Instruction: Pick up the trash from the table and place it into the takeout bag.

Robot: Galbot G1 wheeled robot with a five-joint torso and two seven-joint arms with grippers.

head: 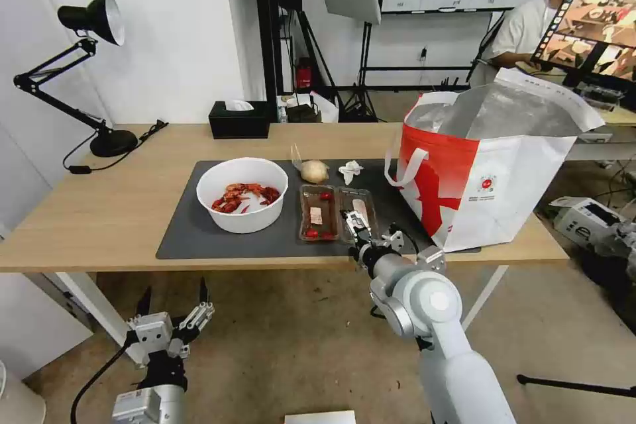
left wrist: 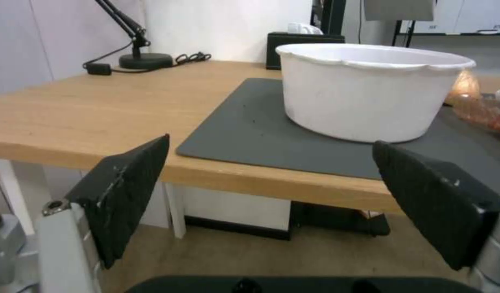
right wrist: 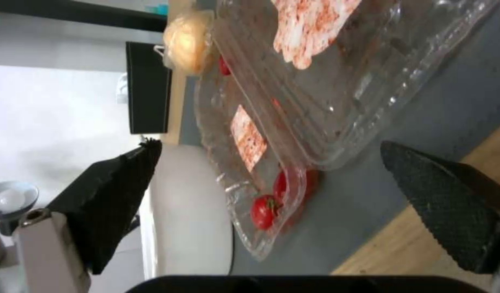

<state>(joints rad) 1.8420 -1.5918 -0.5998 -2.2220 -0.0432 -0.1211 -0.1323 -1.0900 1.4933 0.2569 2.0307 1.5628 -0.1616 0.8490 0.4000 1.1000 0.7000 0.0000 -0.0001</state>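
Note:
On the table [head: 99, 212] lies a dark grey mat with the trash on it. It holds a white bowl [head: 242, 202] [left wrist: 369, 89] of red crayfish shells, a clear hinged tray [head: 336, 212] [right wrist: 293, 106] with cherry tomatoes, a bagged bun [head: 313, 171] [right wrist: 189, 40] and a crumpled tissue [head: 350, 171]. The red-and-white takeout bag [head: 490, 179] stands open at the table's right end. My right gripper [head: 366, 230] [right wrist: 267, 143] hovers open at the tray's near edge, touching nothing. Below the table's front edge, my left gripper [head: 173, 298] [left wrist: 271, 141] is open and faces the bowl.
A black tissue box [head: 238, 119] and a black desk lamp [head: 99, 79] stand at the back of the table. The lamp's cable [head: 142, 136] trails across the far left. Bare wood lies left of the mat. A monitor and a seated person are behind the bag.

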